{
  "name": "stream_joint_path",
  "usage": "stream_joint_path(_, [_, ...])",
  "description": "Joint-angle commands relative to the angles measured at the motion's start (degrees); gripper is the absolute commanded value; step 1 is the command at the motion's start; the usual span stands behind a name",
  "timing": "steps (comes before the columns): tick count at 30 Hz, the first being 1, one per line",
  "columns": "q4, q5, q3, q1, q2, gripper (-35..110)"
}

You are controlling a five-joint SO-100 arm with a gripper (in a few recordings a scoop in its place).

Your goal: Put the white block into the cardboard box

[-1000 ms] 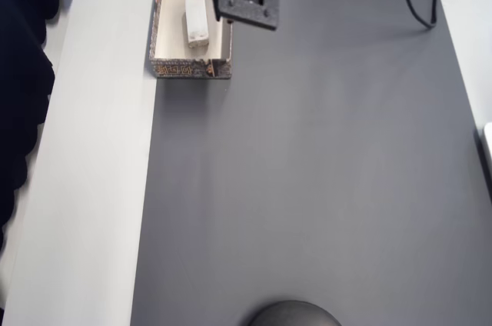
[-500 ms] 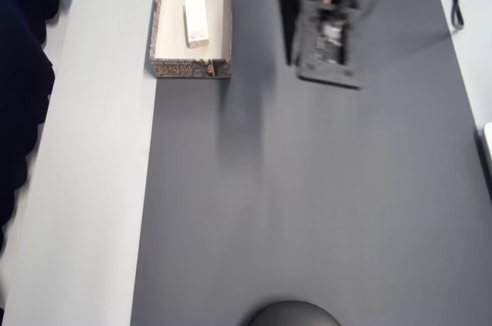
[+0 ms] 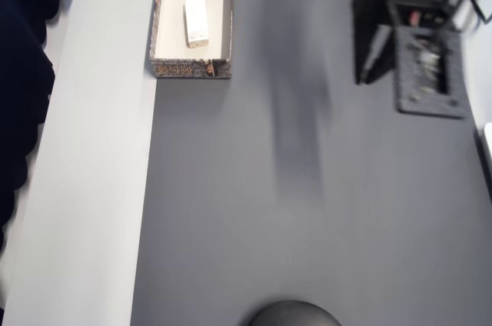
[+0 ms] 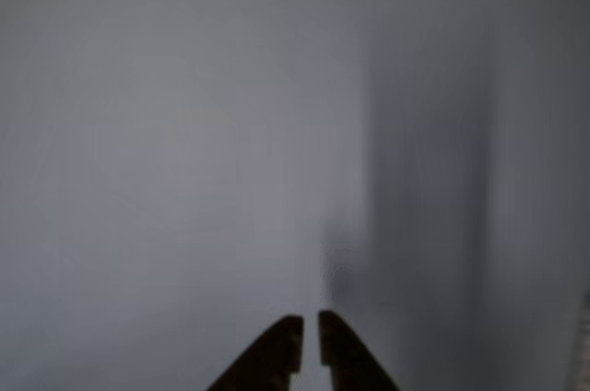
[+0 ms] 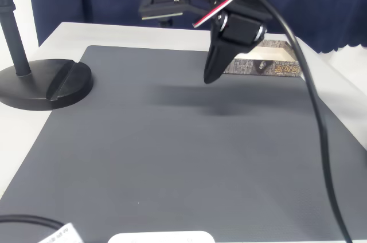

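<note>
Hovering empty, black two-finger pincer point(image 5: 211, 77) has its tips nearly touching, upper right of the overhead frame, well apart from the shallow speckled cardboard box point(image 3: 165, 18) at upper left. Small white rectangular block point(image 3: 196, 21) lies flat inside: task looks done. Dark grey mat point(image 3: 307, 211) offers open room everywhere.

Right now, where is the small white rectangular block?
In the overhead view the small white rectangular block lies flat inside the long speckled cardboard box at the top left, on the corner of the dark grey mat, far from the gripper.
</note>
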Motion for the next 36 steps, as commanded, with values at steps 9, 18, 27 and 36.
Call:
stream_joint_path(9, [-2.5,-11.8,3.7,-11.2,5.1,-2])
stream_joint_path(18, [-4.7,-16.7,9.8,-14.2,8.5,-2])
stream_joint_path(27, [-13.4,-24.2,26.5,-15.4,21.1,-2])
stream_joint_path(36, [-19.1,-31.6,40.7,-17.6,31.3,-2])
